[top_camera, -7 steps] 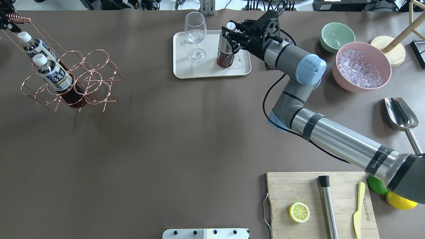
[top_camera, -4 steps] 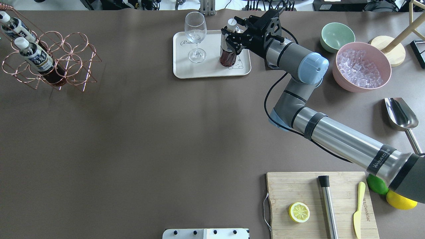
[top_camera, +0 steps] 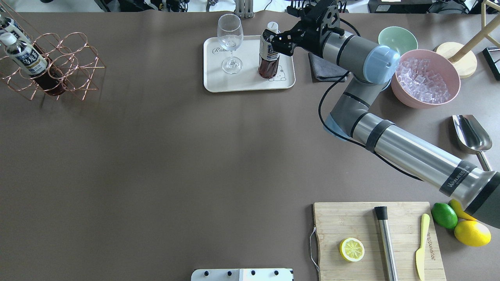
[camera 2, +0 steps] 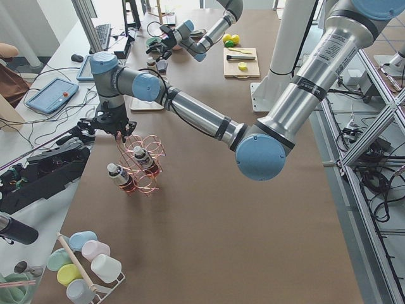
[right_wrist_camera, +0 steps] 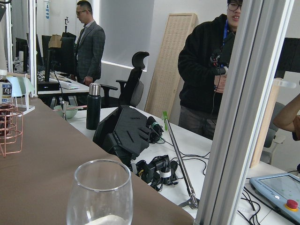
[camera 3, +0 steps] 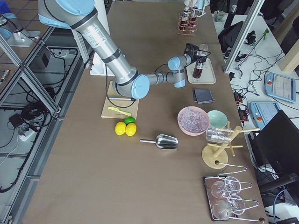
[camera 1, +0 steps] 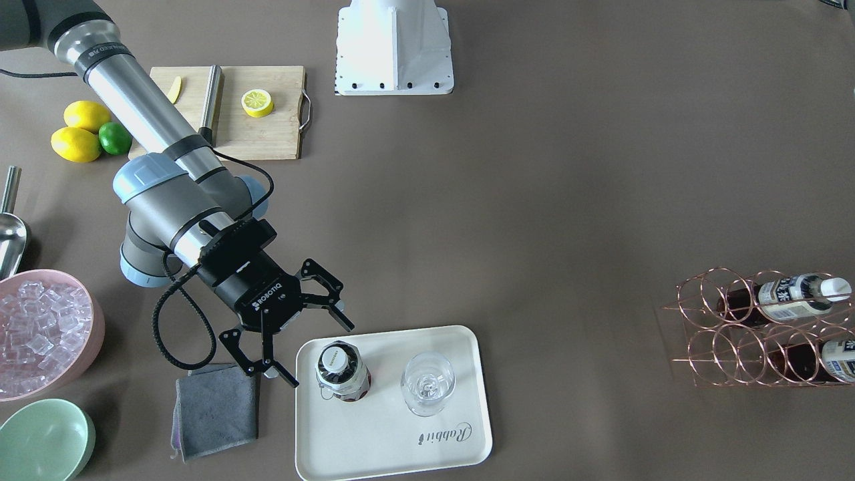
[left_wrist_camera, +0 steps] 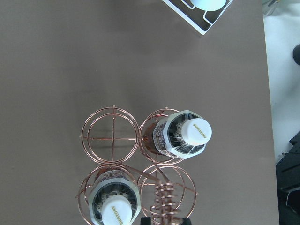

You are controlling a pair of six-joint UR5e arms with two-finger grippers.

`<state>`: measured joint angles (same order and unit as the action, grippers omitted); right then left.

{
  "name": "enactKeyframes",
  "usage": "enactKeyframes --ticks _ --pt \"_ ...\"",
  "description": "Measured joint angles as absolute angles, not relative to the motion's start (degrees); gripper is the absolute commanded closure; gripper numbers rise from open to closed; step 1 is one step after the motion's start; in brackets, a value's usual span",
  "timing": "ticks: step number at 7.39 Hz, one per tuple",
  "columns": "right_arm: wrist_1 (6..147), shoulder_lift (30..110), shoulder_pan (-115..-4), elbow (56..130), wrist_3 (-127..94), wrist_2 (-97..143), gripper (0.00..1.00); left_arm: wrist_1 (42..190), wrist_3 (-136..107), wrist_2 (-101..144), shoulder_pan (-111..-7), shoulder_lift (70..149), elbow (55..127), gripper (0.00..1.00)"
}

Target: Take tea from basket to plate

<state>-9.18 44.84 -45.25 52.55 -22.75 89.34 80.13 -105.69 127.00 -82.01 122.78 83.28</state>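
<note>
**A:** Overhead exterior puts the tea (top_camera: pixel 268 54) upright on the plate (top_camera: pixel 246 84), near the wine glass (top_camera: pixel 229 35). Who's holding it?

**B:** Nobody. The right pincer (camera 1: pixel 322 355) is spread wide, with its jaws clear of the bottle. The left pincer (left_wrist_camera: pixel 164 220) looks clenched on the handle of the basket (top_camera: pixel 64 62), which has two bottles (left_wrist_camera: pixel 180 136) in it.

**A:** How would the tea handle?

**B:** Fairly light though full, I'd judge. The plastic is stiff and smooth, probably slick where it's bare. It's tall and narrow, so a nudge up high could tip it.

**A:** Where should it be held?

**B:** Around the labelled body, below the shoulder. The cap is too small to grip. And mind the glass, it's fragile.
</note>
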Motion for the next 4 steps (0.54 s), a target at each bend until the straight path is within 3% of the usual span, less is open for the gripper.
enactKeyframes --ticks 4 --pt "6.7 47.4 -54.0 56.2 -20.9 108.8 0.00 87.6 -103.1 126.9 -84.7 125.8 72.2 1.00"
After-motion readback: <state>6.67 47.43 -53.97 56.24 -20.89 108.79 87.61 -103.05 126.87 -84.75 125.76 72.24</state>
